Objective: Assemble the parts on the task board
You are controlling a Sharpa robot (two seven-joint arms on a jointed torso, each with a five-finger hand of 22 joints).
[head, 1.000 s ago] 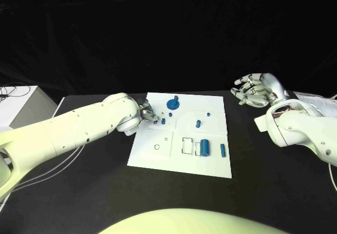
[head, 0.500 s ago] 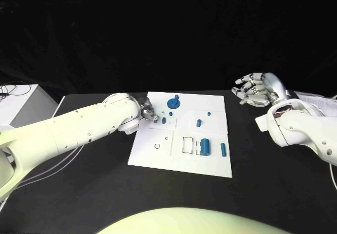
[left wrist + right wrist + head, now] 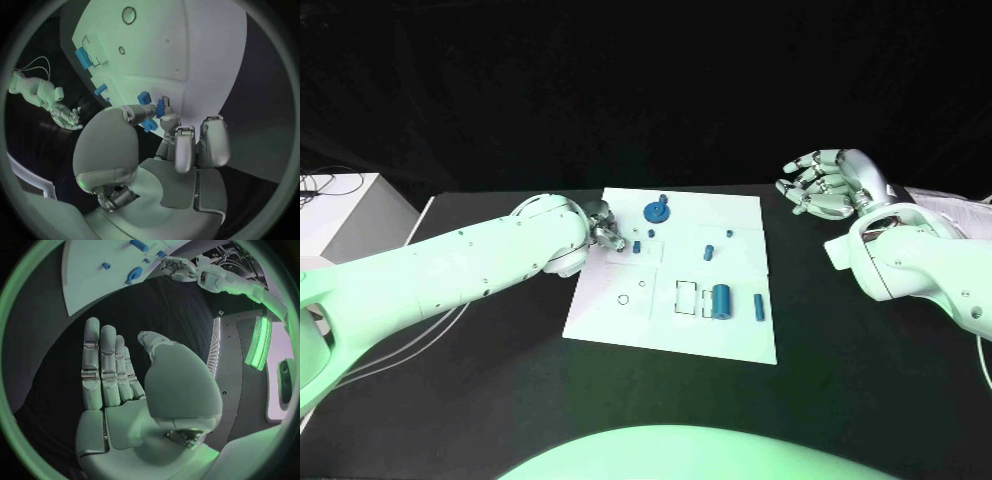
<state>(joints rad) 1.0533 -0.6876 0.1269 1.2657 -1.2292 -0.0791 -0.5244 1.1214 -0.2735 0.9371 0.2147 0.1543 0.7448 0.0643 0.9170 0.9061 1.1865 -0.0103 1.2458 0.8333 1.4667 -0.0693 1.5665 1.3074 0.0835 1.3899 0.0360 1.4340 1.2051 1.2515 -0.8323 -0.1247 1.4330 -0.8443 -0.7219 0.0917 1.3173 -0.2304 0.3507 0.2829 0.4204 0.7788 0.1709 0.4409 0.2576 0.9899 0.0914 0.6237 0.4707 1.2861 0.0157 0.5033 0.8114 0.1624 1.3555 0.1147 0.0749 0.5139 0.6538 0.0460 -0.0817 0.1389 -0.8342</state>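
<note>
A: We're over the far half of the task board's left edge with our left hand point(image 3: 603, 228), and the fingers point(image 3: 167, 121) are pinching a small blue part point(image 3: 160, 108) right at their tips.

B: Confirmed from the left wrist view: thumb on one side, a finger on the other, the part between them and the white plate just beyond the fingertips. Another blue piece point(image 3: 144, 97) sits just beside the pinched one, on the thumb side.

A: We'd judge this part light and rigid, hard plastic by the look, so no give under the pads. Smooth too, so it could twist or squirt out if we squeeze off-centre.

B: Agreed. We want the hold across its flat sides, near the middle, leaving the lower end free to enter whatever seat it belongs in. We cannot tell from here which recess that is.

A: Our right hand point(image 3: 822, 185) hangs off the board's far-right corner, above the black worktop point(image 3: 473, 400), fingers straight, close together, holding nothing.

B: Beyond the left fingertips we've got the round blue piece point(image 3: 655, 211), and further across the board a larger blue cylinder point(image 3: 720, 300) with a slim pin point(image 3: 757, 306) just beside it. All well apart from our pinch, only the piece beside it to bump.

A: Gentle pressure, then. Little mass, so slipping is our risk, not crushing.
</note>
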